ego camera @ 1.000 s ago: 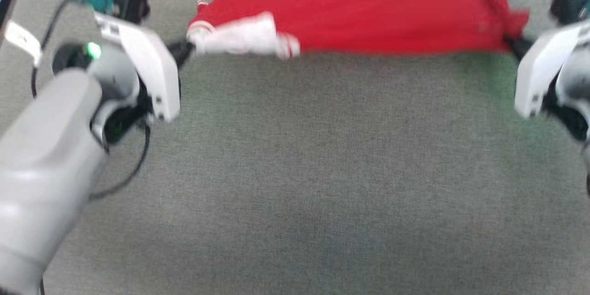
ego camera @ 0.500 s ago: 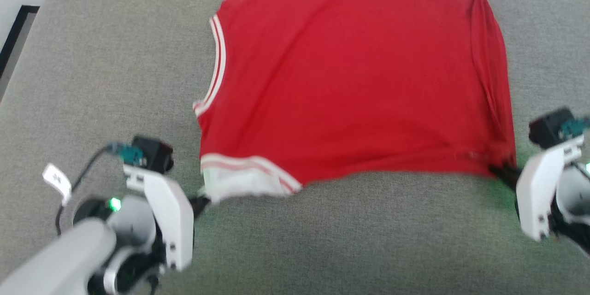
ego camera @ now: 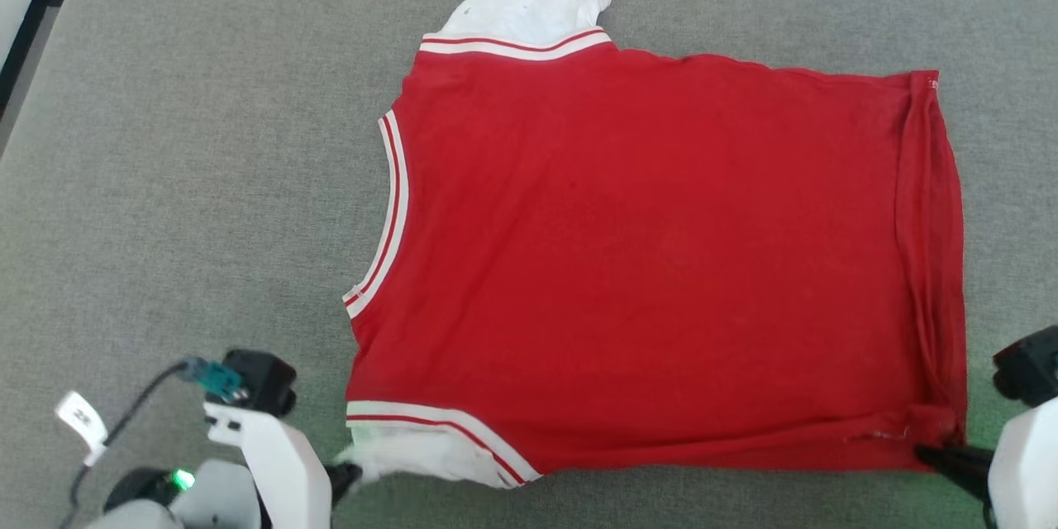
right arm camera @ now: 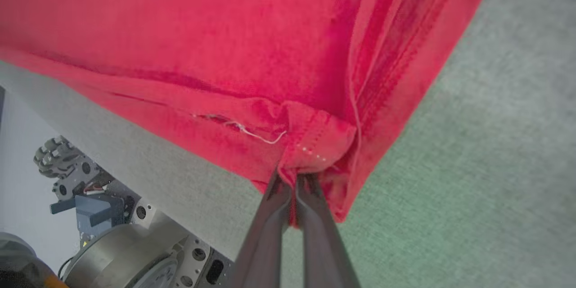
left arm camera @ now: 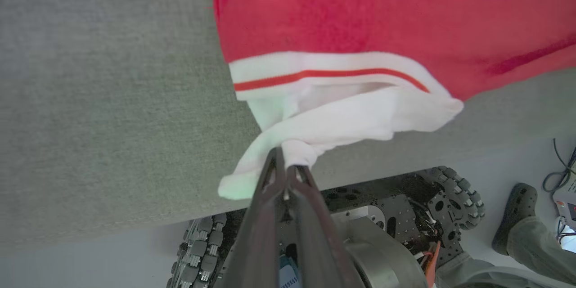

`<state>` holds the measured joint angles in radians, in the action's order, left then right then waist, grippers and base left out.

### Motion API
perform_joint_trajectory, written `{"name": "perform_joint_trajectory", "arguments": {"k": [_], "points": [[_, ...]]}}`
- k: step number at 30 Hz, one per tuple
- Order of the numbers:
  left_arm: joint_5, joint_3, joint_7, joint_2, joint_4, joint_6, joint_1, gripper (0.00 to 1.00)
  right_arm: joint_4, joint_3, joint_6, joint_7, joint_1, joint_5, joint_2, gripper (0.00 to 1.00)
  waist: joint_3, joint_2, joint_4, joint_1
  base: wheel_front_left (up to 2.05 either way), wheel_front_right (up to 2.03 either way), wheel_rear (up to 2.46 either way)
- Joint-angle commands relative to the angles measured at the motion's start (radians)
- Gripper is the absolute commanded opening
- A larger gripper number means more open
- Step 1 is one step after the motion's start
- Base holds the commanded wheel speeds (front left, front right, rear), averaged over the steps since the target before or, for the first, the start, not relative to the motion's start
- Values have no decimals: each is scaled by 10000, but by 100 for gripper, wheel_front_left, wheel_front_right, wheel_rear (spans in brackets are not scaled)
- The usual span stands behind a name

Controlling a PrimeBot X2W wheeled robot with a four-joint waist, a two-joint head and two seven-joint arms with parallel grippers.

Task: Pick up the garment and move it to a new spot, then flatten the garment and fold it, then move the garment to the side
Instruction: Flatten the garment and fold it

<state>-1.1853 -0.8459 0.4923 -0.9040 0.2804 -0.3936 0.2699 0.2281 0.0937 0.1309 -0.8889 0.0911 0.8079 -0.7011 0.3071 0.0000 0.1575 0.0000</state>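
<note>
Pinching a white sleeve (ego camera: 413, 459) at the frame's lower left, the left pincer (ego camera: 351, 473) grips the garment (ego camera: 645, 264), spread flat mid-frame on the grey surface (ego camera: 207, 182); lower right, the right pincer (ego camera: 932, 455) clamps its red hem corner (ego camera: 938, 430).

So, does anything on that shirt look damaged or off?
Yes: by the hem corner of the jersey, pinched in the right gripper, a loose white thread trails from a small split in the seam. The hem there is bunched.

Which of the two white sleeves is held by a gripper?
The sleeve nearest the robot: the left gripper pinches its white cloth. The far sleeve lies free.
</note>
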Motion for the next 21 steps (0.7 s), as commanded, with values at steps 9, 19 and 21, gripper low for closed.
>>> {"name": "perform_joint_trajectory", "arguments": {"k": [9,19,21], "points": [[1382,847,-88,-693,547,297,2253,0,1071,-1281,-4,-209,-750,-755,960,0,419,0,-189,0,0,0,0],[2526,779,255,537,-2164,1935,5488,0,-254,-669,-5,541,-3914,-1723,1206,0,1113,0,-546,0,0,0,0],[2583,638,309,985,-3086,2225,5892,0,-909,-262,-5,839,-4523,-1930,1103,0,1243,0,-580,0,0,0,0]]}}
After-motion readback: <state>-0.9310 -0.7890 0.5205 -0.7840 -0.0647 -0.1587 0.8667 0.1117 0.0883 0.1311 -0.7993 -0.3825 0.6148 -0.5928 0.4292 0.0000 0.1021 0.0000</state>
